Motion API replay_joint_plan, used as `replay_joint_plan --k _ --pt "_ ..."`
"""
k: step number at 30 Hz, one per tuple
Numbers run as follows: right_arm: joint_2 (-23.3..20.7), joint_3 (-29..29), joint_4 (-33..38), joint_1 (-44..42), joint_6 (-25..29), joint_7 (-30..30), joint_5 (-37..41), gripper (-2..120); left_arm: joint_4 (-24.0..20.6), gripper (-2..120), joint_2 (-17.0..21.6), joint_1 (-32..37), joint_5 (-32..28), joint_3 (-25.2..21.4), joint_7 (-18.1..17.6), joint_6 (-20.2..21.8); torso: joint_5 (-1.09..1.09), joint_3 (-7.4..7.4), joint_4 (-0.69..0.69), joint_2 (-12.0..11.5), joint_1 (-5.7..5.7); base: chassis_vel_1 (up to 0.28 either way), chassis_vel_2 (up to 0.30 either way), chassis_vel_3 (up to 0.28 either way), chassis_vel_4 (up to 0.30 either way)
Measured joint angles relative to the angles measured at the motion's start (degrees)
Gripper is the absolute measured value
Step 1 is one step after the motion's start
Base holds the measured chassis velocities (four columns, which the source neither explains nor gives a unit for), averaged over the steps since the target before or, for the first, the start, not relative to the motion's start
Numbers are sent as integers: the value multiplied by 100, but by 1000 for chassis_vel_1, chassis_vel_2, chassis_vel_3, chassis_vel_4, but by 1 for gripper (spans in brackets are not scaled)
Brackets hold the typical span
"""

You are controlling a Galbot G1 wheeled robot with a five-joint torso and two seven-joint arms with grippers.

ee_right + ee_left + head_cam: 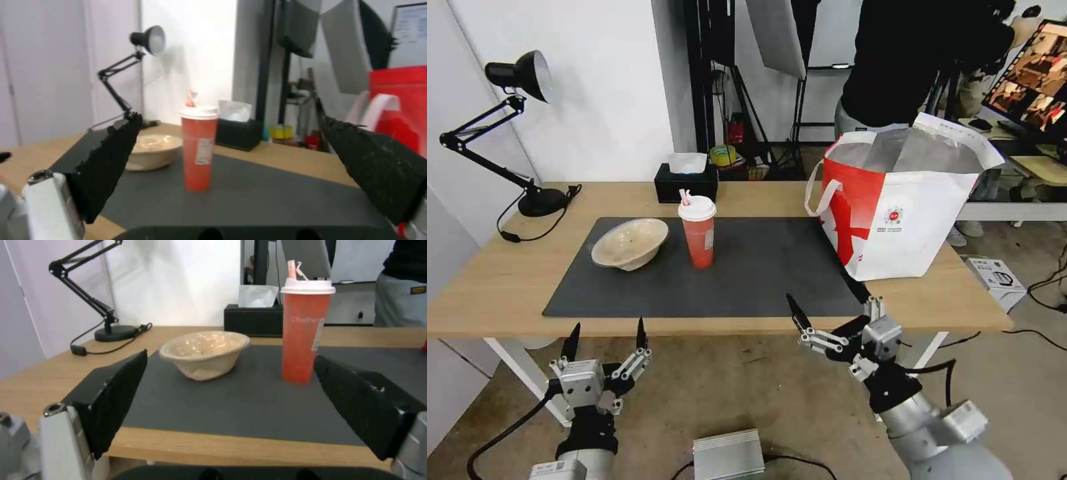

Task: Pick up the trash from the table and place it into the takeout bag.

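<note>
On the table's (500, 280) dark grey mat (760, 267) a shallow beige pulp bowl (630, 243) lies tilted at the left. A red drink cup (698, 233) with white lid and straw stands upright just right of it. The red-and-white takeout bag (894, 213) stands open-topped at the table's right end. My left gripper (607, 330) hangs open and empty in front of the front edge, facing the bowl (204, 351) and cup (305, 333). My right gripper (827, 300) is open and empty at the front edge near the bag's corner, its fingers (106, 166) framing the cup (199, 150).
A black tissue box (686, 180) sits at the back edge behind the cup. A black desk lamp (527, 193) stands at the back left with its cord on the wood. A person stands behind the bag. A grey box (728, 455) lies on the floor.
</note>
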Motion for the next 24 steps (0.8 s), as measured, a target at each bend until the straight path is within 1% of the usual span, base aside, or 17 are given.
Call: replay_joint_plan --k 4,11,17,24 --pt "-192 -38 -73 324 -58 -253 385 100 14 100 -24 -2 39 2 1 1 0 0 0 0 0 0 0 0 0" --pt "-502 -86 -106 735 -377 -527 1042 100 52 100 -98 1 126 35 2 -8 0 0 0 0 0 0 0 0 0" --pt "-595 -147 -230 1081 -548 -687 1237 100 96 100 -154 22 238 109 10 -19 0 0 0 0 0 0 0 0 0" --pt "-611 -513 -577 1805 -690 -768 1446 100 107 100 -160 38 260 96 16 -25 0 0 0 0 0 0 0 0 0"
